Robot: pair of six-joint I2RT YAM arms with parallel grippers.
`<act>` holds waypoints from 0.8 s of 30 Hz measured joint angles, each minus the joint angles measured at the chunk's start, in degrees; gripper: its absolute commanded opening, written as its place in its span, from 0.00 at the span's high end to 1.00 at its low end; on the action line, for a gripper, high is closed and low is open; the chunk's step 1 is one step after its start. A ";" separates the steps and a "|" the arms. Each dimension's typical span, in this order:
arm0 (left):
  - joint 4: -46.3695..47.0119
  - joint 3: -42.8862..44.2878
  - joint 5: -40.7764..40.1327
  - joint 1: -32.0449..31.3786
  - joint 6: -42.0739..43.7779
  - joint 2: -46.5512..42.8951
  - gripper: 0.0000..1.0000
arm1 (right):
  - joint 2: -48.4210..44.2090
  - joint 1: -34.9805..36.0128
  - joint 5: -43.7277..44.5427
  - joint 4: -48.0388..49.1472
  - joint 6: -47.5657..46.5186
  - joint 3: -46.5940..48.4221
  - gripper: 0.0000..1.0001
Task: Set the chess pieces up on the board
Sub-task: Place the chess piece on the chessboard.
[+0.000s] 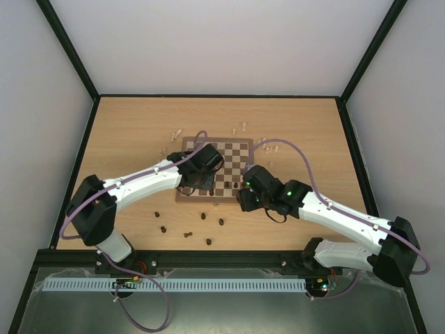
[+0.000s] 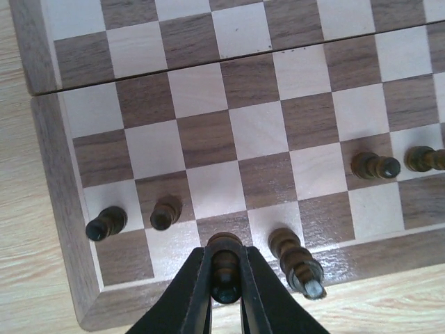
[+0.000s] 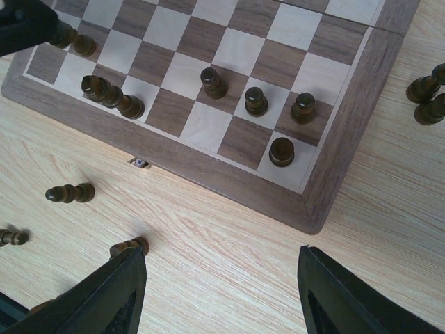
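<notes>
The board (image 1: 229, 149) lies mid-table, also in the left wrist view (image 2: 62, 209) and right wrist view (image 3: 348, 146). My left gripper (image 2: 227, 278) is shut on a dark chess piece (image 2: 226, 268) standing on a dark square of the board's near row. A taller dark piece (image 2: 295, 261) stands right beside it, and dark pawns (image 2: 165, 212) stand in the second row. My right gripper (image 3: 222, 292) is open and empty over bare table just off the board's near right corner. Three dark pawns (image 3: 256, 101) and a rook (image 3: 281, 152) stand near that corner.
Loose dark pieces lie on the table in front of the board (image 1: 208, 241), (image 3: 69, 193), one (image 3: 132, 245) close to my right gripper's left finger. Pale pieces lie beyond and beside the board's far edge (image 1: 175, 132), (image 1: 272, 147). Two dark pieces (image 3: 427, 97) lie right of the board.
</notes>
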 measured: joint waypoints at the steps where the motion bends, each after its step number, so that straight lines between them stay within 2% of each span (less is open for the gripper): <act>1: 0.02 0.42 0.07 0.24 0.57 0.85 0.91 | 0.00 0.00 0.02 0.00 0.02 0.00 0.40; 11: 2.36 0.68 2.19 1.62 3.45 6.03 0.91 | -0.04 0.00 0.04 0.00 0.02 0.00 0.40; 21: 5.05 -0.68 3.28 3.15 4.11 6.99 0.89 | -0.04 0.00 0.04 0.00 0.00 0.00 0.40; 24: 5.46 -0.92 3.48 3.45 4.13 7.17 0.86 | -0.04 0.00 0.04 0.00 0.00 0.00 0.40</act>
